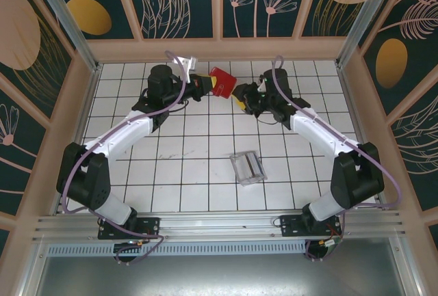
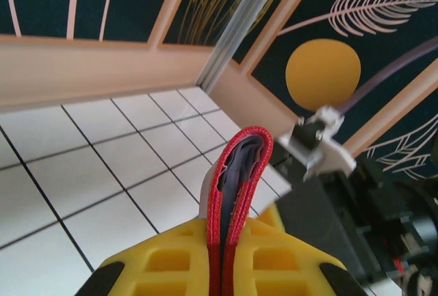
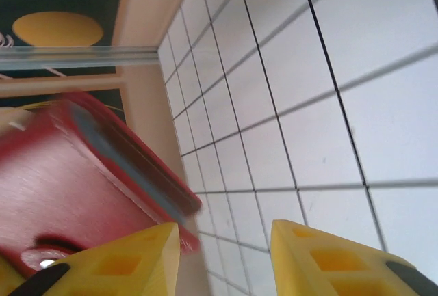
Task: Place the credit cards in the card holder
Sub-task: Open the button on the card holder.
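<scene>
The card holder is off the table, held in the air over the far centre tiles, at about 12 o'clock on the floor in the overhead view. It sits between the two claws. In the left wrist view the card holder is edge-on, its long axis running out of the fingers toward 12 o'clock and ending in a rounded red loop. Grey-blue layers lie pressed inside that loop. I cannot tell whether they are the credit cards or only the lining.

The left gripper is clenched on the holder's near end, and its yellow fingers pinch the two red faces flat together. From this claw the holder points to roughly 3 o'clock in the overhead view, toward the other arm.

The right gripper is just beside the holder, which lies at about 10 o'clock from it. In its own wrist view the right gripper is partly open with nothing between the fingers. The card holder sits off at 9 o'clock, outside the gap and behind the left-hand finger, with its clasp face toward the camera.

My reading is that the next move turns on that offset. The right claw would have to shift toward 9 o'clock before it could take or pry the holder.

A clear slotted tray rests on the tiles at 5 o'clock from the holder, well apart.
</scene>
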